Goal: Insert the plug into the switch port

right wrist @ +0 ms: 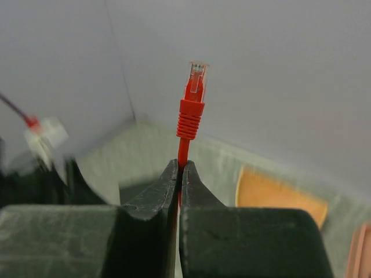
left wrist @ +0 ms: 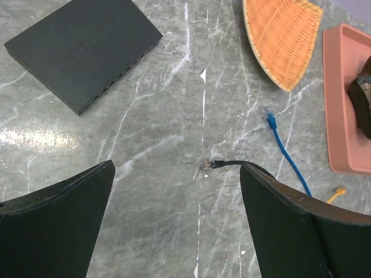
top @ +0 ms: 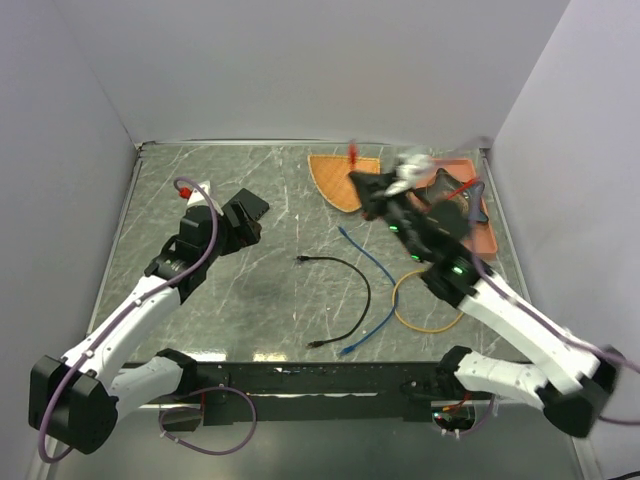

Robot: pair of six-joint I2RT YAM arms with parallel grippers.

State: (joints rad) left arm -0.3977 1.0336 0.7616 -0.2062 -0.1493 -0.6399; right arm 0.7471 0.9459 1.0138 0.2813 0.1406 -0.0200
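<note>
1. The right pincer (right wrist: 179, 168) was clamped tight on a thin red cable (right wrist: 184, 149) just below its ribbed boot. The red plug with the clear tip (right wrist: 195, 87) stood upright above the closed jaws, in the centre of the right wrist view against a pale wall.
2. In the overhead view the right pincer (top: 362, 183) was blurred in the upper right of the frame, with the red plug (top: 353, 152) poking up from it.
3. The left pincer (left wrist: 177, 168) was spread wide and held nothing. Its black fingers (left wrist: 64, 220) filled the lower corners of the left wrist view. In the overhead view it sat left of centre (top: 245, 210).
4. Between those fingers, on the tabletop, lay the plug end of a thin black cable (left wrist: 207, 165).
5. The flat matte-black rectangular box (left wrist: 84, 52) lay in the upper left of the left wrist view. The switch port (left wrist: 119, 78) was one of the small sockets along the long edge facing lower right; which one could not be told.
6. A blue cable (left wrist: 284, 147) ran down right of centre, and a yellow cable end (left wrist: 336, 193) showed at the lower right.
7. A fan-shaped orange wicker mat (left wrist: 284, 35) lay at the top right, with a pink plastic tray (left wrist: 342, 98) at the right edge.
8. Everything rested on a grey-green marble-patterned table (top: 200, 300).
</note>
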